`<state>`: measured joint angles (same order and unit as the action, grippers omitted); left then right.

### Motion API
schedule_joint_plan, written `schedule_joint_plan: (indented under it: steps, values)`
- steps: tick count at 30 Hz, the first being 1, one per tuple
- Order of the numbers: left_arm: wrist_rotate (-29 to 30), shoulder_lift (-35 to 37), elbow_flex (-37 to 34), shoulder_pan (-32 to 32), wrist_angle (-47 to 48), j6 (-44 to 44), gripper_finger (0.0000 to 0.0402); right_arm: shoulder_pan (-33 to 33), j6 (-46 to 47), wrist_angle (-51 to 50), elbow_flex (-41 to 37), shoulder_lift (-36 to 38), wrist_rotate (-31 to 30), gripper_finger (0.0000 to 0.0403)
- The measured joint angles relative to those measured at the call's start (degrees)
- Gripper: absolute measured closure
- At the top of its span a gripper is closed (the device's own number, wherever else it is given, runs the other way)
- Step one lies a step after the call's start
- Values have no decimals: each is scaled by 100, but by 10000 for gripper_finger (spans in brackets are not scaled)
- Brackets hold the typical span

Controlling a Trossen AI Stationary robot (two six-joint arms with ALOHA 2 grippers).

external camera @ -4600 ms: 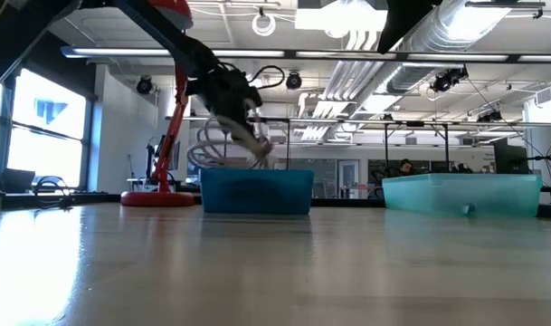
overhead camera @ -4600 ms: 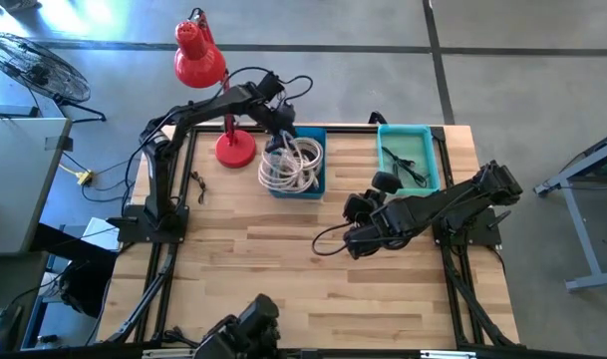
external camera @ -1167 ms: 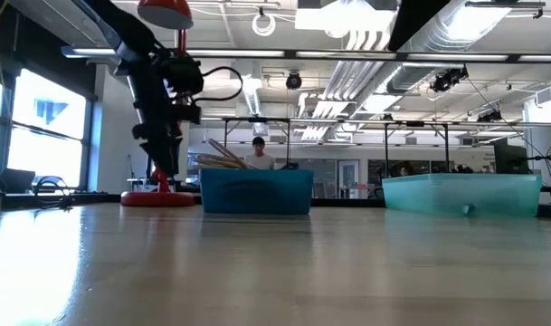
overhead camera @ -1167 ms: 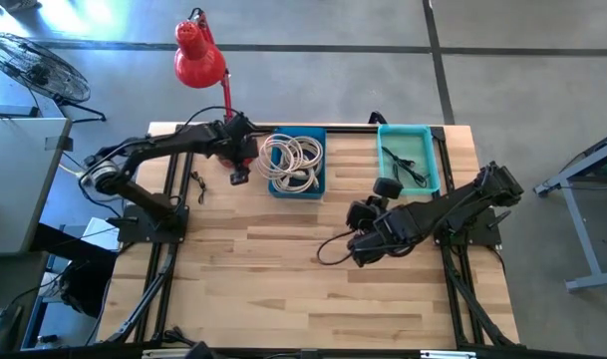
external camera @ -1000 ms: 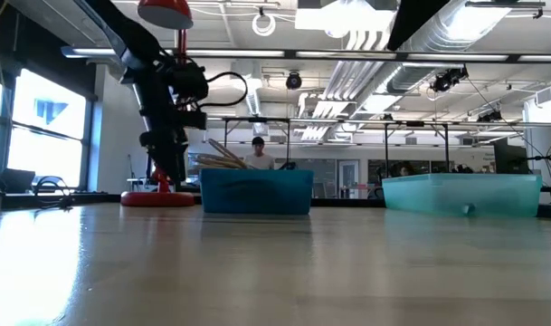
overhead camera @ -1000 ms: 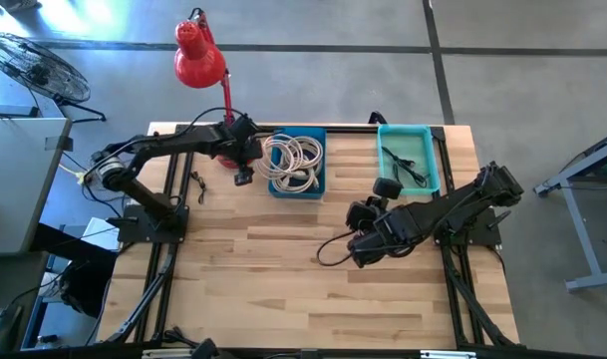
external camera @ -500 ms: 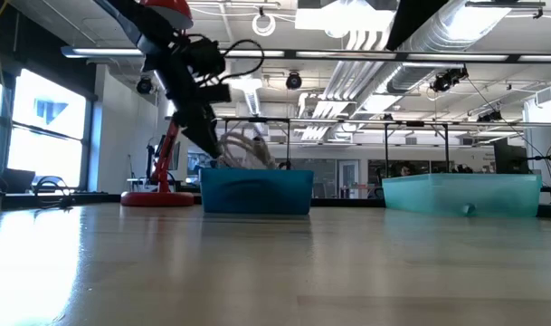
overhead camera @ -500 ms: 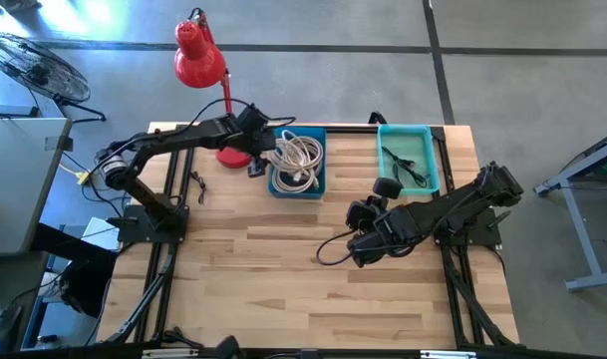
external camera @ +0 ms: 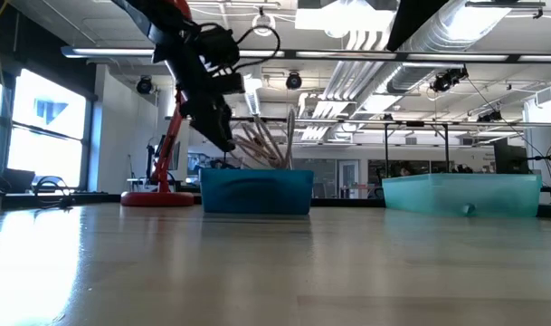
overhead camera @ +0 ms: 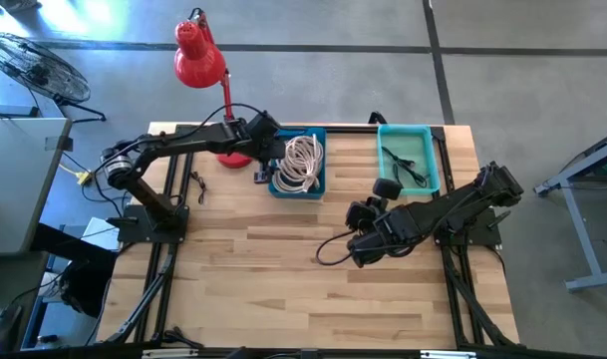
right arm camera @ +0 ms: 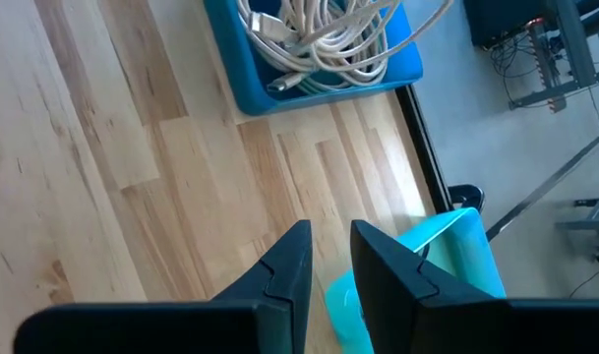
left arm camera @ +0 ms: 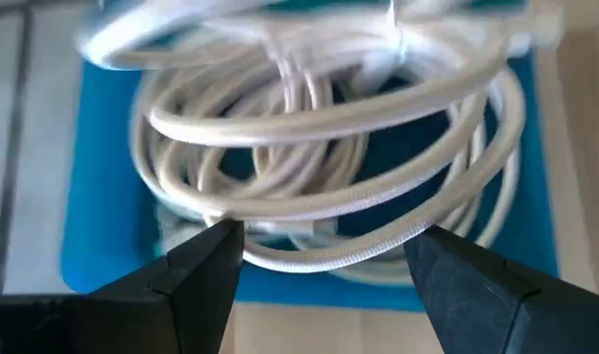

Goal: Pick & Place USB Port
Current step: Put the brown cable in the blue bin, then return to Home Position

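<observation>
A coil of white USB cables [overhead camera: 301,163] lies in the blue bin [overhead camera: 317,189] at the table's far middle. It is tipped up, and several loops [external camera: 268,143] stick out above the bin's rim [external camera: 257,172]. My left gripper [overhead camera: 264,172] hangs open at the bin's left wall, slanting down over the coil [left arm camera: 319,147]. My right gripper [right arm camera: 330,231] hovers over the table's right half, away from the bins. Its fingers stand a narrow gap apart with nothing between them. My left gripper stands open with its fingertips [left arm camera: 225,236] right at the nearest loop of the coil [left arm camera: 319,258], coming slanting down from the table's left. I cannot tell whether a finger touches the cable.
A teal bin [overhead camera: 430,160] holding a black cable stands at the far right. A red desk lamp has its base [overhead camera: 233,152] just left of the blue bin. A small dark bit [overhead camera: 196,186] lies near the left edge. Bare wood fills the near half.
My left gripper has moved toward the table's right, from beside the lamp base to the blue bin's left wall. It has risen a little and stayed open. The white coil has tipped up, with loops now standing above the bin's rim.
</observation>
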<state>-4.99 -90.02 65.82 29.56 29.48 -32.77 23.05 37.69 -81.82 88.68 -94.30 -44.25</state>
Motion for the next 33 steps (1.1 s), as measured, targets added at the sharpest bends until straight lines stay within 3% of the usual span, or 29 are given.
schedule_joint_plan:
  steps: [8,22,28,33]
  values:
    - [-4,-380,-7,0,731,79,129,65,86,5,0,4,27,336]
    - [-1245,-383,41,-43,1327,456,129,74,86,-2,0,4,9,336]
    - [-244,-172,563,-102,2129,459,129,74,86,-4,0,4,-15,336]
    - [-136,-135,1155,-237,2974,474,129,74,85,-87,0,4,-13,336]
